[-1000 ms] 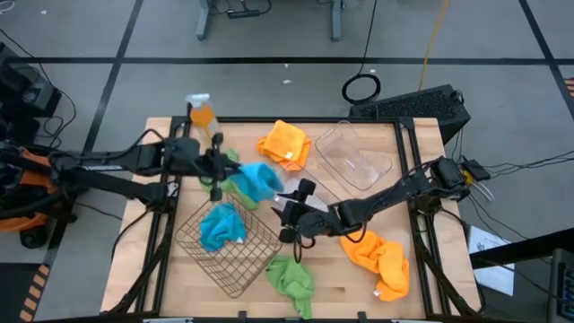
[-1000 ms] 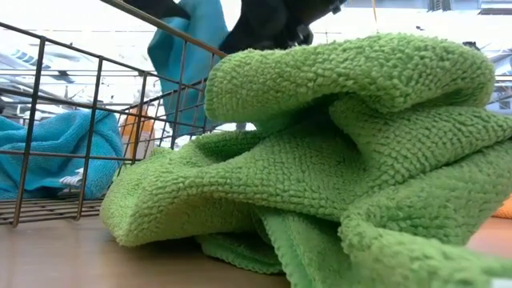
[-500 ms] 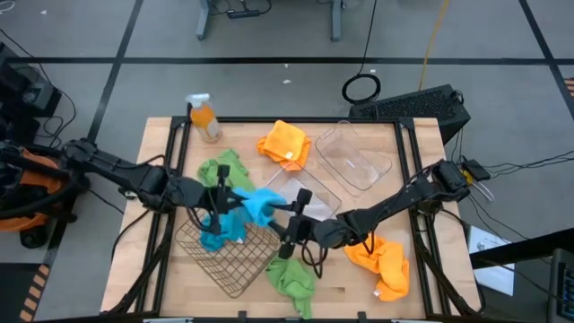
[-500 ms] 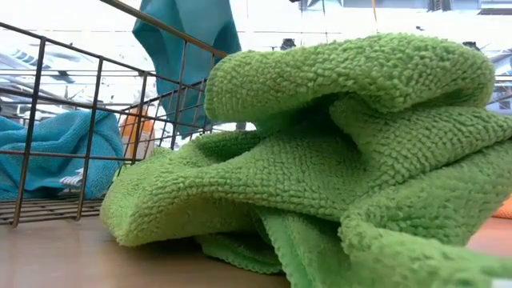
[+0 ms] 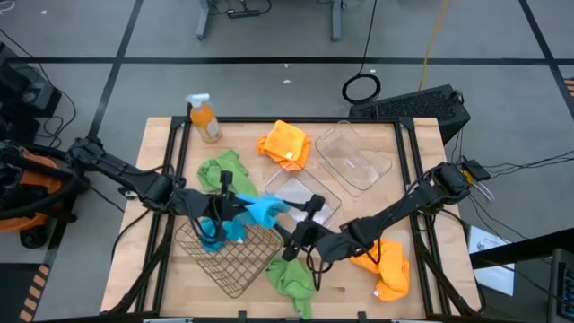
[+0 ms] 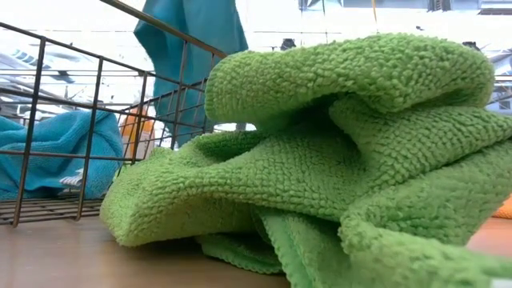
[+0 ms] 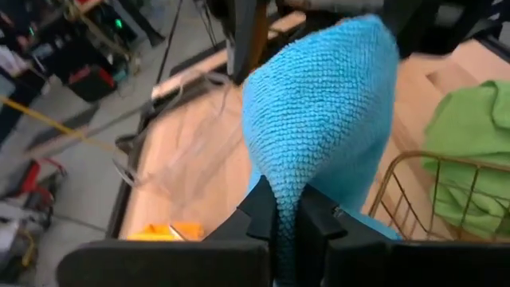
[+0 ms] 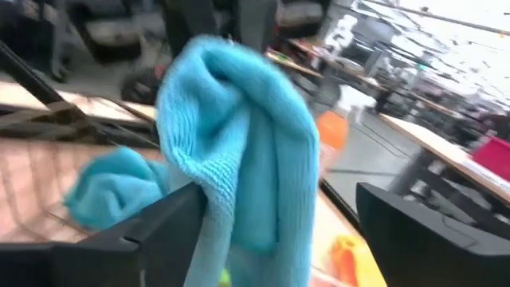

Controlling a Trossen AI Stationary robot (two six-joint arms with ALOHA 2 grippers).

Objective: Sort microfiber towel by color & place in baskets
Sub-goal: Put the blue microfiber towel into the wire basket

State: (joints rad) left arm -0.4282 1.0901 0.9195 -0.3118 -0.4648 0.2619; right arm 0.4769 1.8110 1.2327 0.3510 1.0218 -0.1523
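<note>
Left claw (image 5: 222, 211): left-centre of the high view, over the dark wire-mesh rectangular basket (image 5: 235, 256); clenched on the bright blue fuzzy microfiber towel (image 5: 256, 211), its fingers (image 7: 263, 219) pinching a fold.
Basket contents: a second blue towel (image 6: 56, 152) lies inside, at the left in the low view.
Green towels: one (image 5: 222, 172) upper left of centre on the wooden table (image 5: 341, 287), one (image 5: 291, 278) just beside the basket's lower right corner.
Right claw (image 5: 289, 242): centre of the high view, released, jaws wide, the held blue towel hanging between them.
Orange towels: one (image 5: 285, 144) at upper centre, one (image 5: 381, 260) at lower right.
Clear plastic tubs (image 5: 357, 157): right of centre, both without towels.
Risk: the blue towel's trailing end reaches past the basket's rim; released here, it could drape over the wire or catch on the right claw.
</note>
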